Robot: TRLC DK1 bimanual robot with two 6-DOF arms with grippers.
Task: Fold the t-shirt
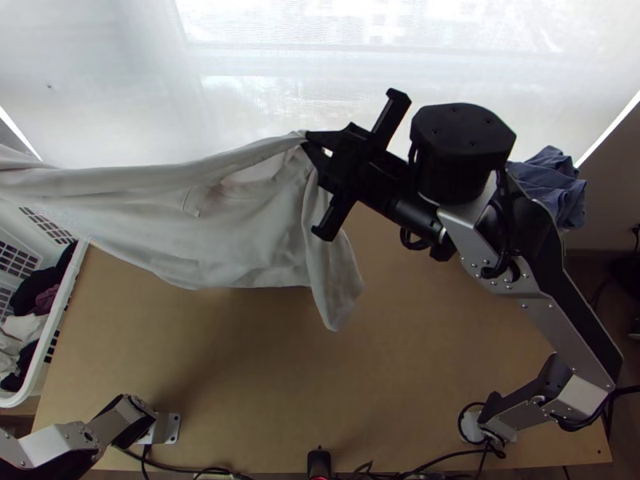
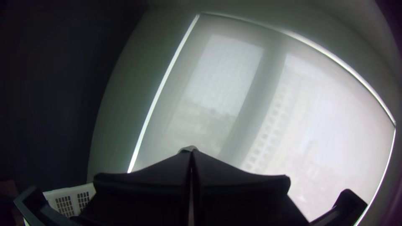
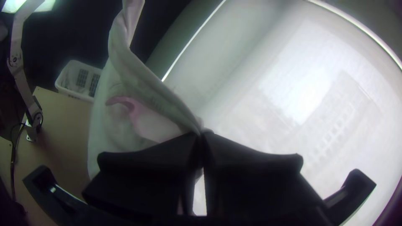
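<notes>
Sleeve or loose flap (image 1: 334,292), hanging at six o'clock from the right gripper (image 1: 305,140), could tuck under itself if the t-shirt (image 1: 232,232) were lowered straight down. The shirt is in the air over the table's far half, stretched towards nine o'clock and out past the top view's edge. The right gripper pinches a small gather of cloth, seemingly by the neckline; with so little caught, a hard pull might drag it free. The left gripper (image 2: 191,152) has its fingers pressed together on a pale scrap at the tips, probably the shirt's other end. Uneven heights between the two would lay the fabric down skewed, and a drop too far towards nine could drape it over the basket.

Cables (image 1: 180,468) trail along the near edge at six o'clock, then comes the light wooden table (image 1: 384,384). The white basket (image 1: 60,316) of clothes sits at nine, a crumpled blue cloth (image 1: 552,188) at two, and beyond, at twelve, a bright blind (image 1: 320,64)
</notes>
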